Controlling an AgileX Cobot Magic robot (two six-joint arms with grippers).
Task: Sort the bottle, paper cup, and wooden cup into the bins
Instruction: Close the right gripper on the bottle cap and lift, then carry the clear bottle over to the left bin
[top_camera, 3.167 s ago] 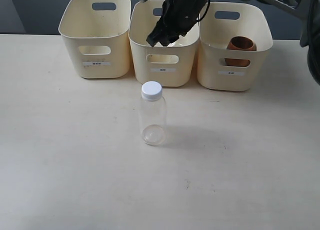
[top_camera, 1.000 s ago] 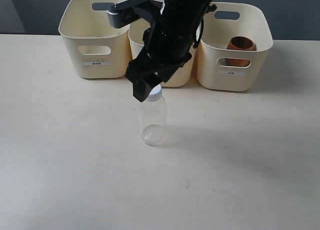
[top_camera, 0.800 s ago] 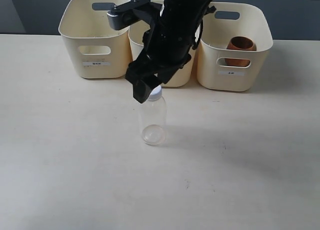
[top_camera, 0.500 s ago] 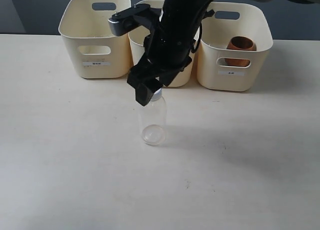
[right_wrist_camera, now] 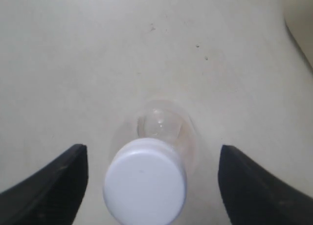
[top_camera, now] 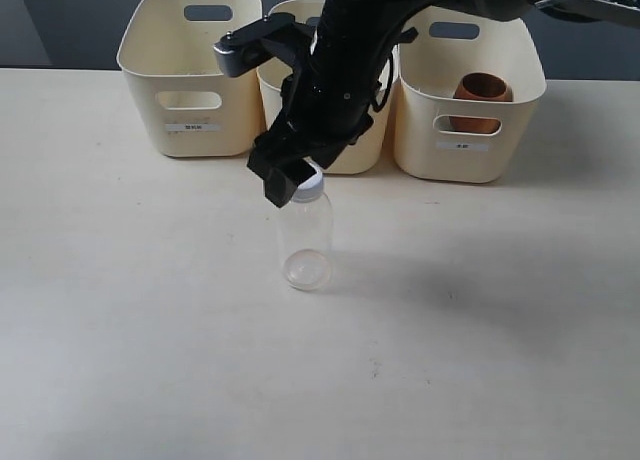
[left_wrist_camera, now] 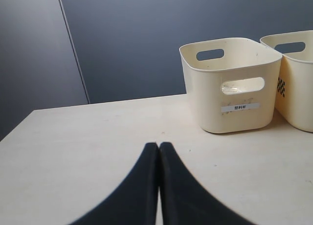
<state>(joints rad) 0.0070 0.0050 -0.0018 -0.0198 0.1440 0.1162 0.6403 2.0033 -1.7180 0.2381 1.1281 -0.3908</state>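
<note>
1. Your pale worktop runs back to three cream bins lined along its far edge before a dark wall.
2. Your bottle stands upright near the middle, in front of the centre bin.
3. Your right gripper hangs over its white cap, jaws spread wide on either side, gripping nothing.
4. Your left gripper has its jaws pressed together, empty.
5. Your wooden cup sits in the right bin.

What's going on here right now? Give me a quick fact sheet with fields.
bottle: upright on the table, white cap on
right gripper: open, fingers either side of the cap, not touching
left gripper: shut, holding nothing
wooden cup: inside the right-hand bin
paper cup: not visible
bins: three in a row at the back
</note>
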